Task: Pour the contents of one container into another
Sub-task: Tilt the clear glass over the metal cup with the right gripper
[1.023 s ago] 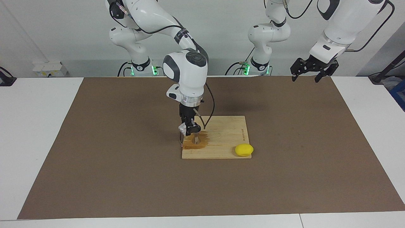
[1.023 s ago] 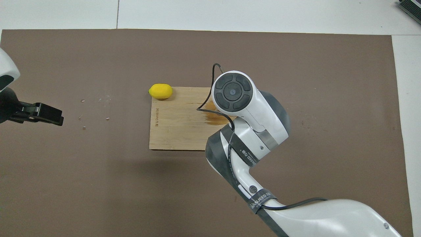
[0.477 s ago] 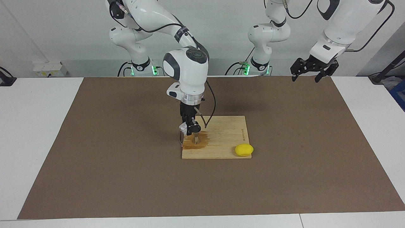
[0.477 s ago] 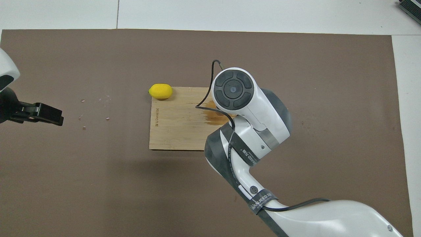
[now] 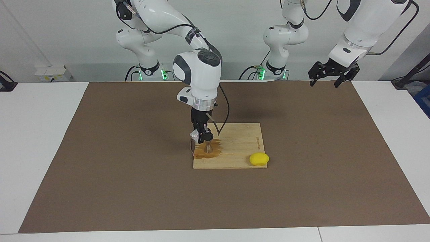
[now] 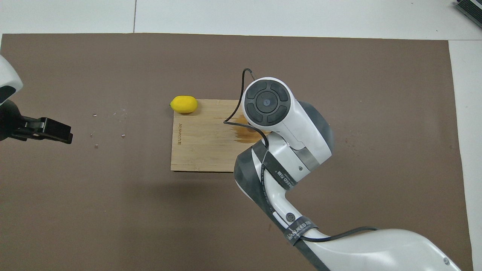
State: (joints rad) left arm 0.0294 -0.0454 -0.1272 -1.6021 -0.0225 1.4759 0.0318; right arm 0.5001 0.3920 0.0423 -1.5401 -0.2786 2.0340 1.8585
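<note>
My right gripper (image 5: pixel 201 137) hangs low over the wooden board (image 5: pixel 240 139), at the end toward the right arm. It is shut on the small clear cup (image 5: pixel 194 135), which it holds tilted just above the board. The steel jigger (image 5: pixel 209 148) stands upright on the board right beside and below the cup. A brown wet stain (image 5: pixel 216 153) spreads around the jigger. In the overhead view the right arm's wrist (image 6: pixel 267 103) hides the gripper, cup and jigger; only the stain (image 6: pixel 246 136) shows. My left gripper (image 5: pixel 325 81) waits, open and empty, high over the mat's edge, and shows in the overhead view (image 6: pixel 56 131).
A yellow lemon (image 5: pixel 259 159) lies at the board's corner farthest from the robots, toward the left arm's end, seen also in the overhead view (image 6: pixel 183 104). The board (image 6: pixel 203 146) sits mid-table on a brown mat (image 5: pixel 134 188). A few small specks (image 6: pixel 109 128) lie on the mat.
My right arm's wrist has risen slightly and the gripper with the cup has lifted a little over the jigger. The left arm has not moved.
</note>
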